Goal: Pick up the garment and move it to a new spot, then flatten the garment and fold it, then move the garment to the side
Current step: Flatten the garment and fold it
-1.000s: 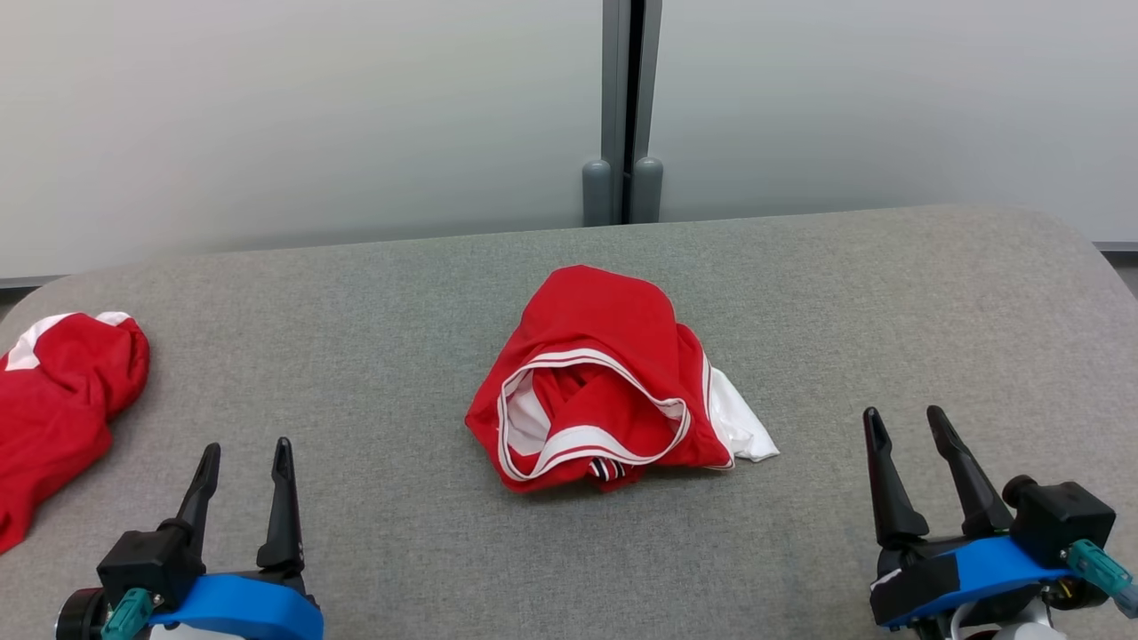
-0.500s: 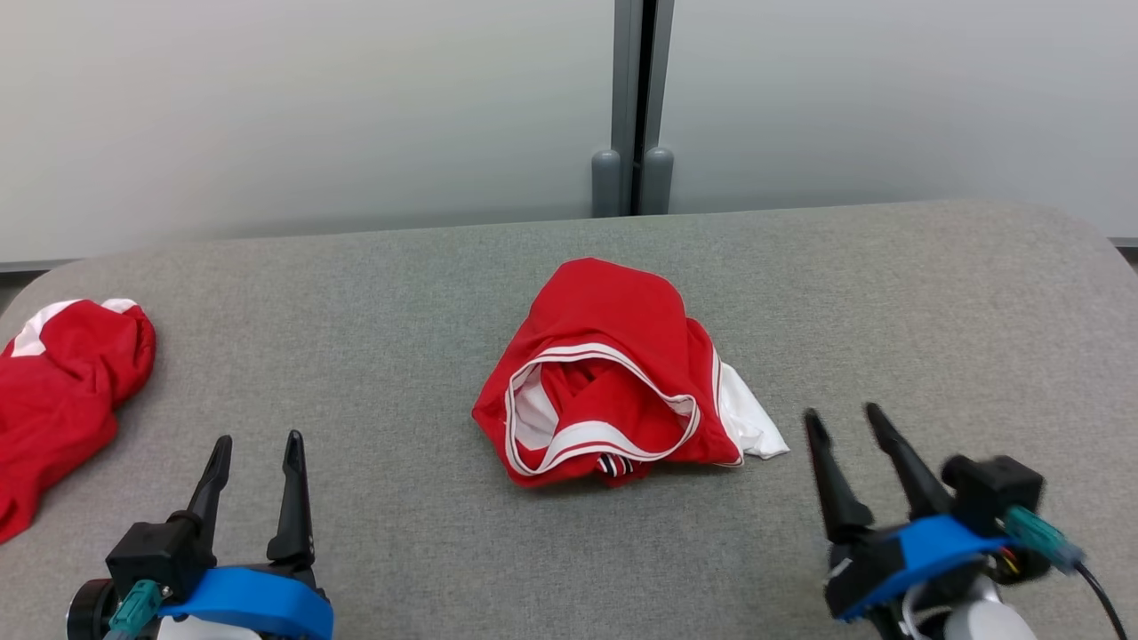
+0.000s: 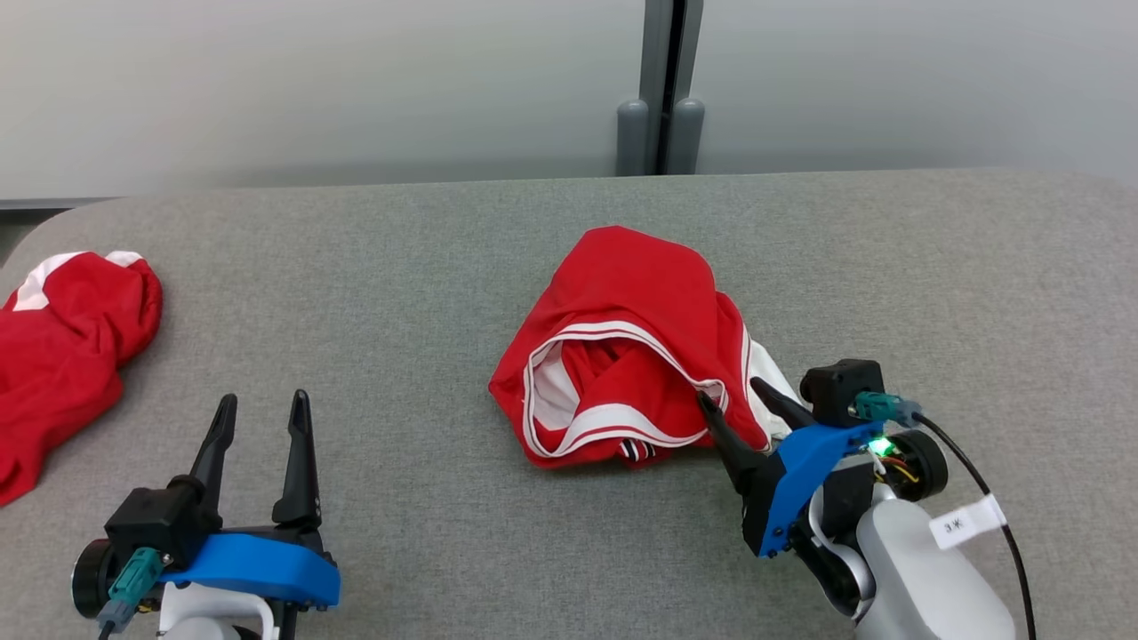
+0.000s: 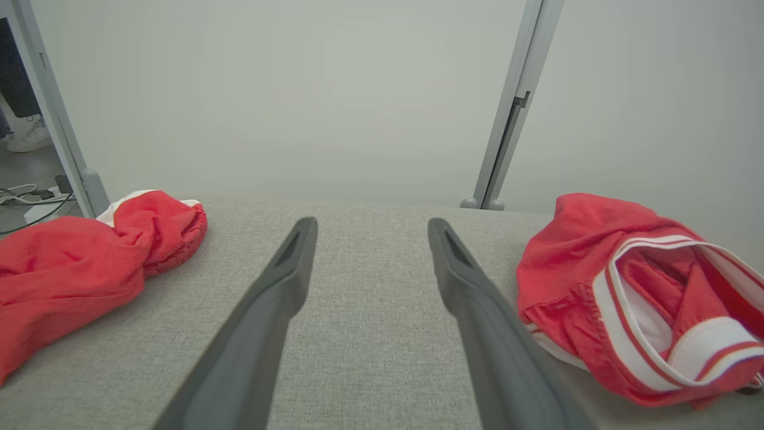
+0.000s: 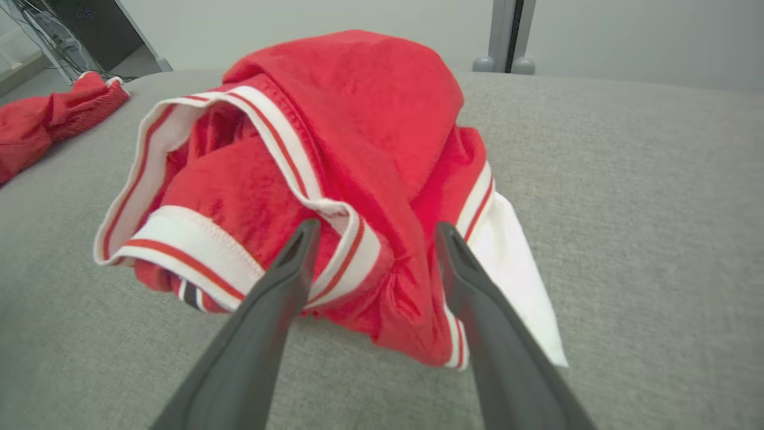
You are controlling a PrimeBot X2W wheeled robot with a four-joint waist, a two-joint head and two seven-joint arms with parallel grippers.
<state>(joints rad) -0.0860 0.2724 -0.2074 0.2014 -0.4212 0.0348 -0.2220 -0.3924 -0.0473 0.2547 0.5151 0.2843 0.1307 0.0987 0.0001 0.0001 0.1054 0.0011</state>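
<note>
Head view: right gripper (image 3: 729,391), low at right a second ago, now at the crumpled red garment (image 3: 640,320)'s right edge, fingers (image 3: 722,436) spread, empty; left gripper (image 3: 265,398) idle, spread. Left wrist view: garment lies off right. Right wrist view: fingers straddle striped hem (image 5: 352,239); grasp looks imminent.

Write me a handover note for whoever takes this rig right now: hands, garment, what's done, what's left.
Left hand: open, empty, low over the near left of the table, apart from any cloth.
Right hand: open, at the garment's near right edge, fingers either side of a white-trimmed fold; nothing gripped.
Garment: red with white trim, crumpled in a heap at the table's middle.
Second red garment: bunched at the table's left edge.
Done: nothing yet; the garment is not picked up.
Left: close on the fold, lift and move it, flatten, fold, then set it aside.
</note>
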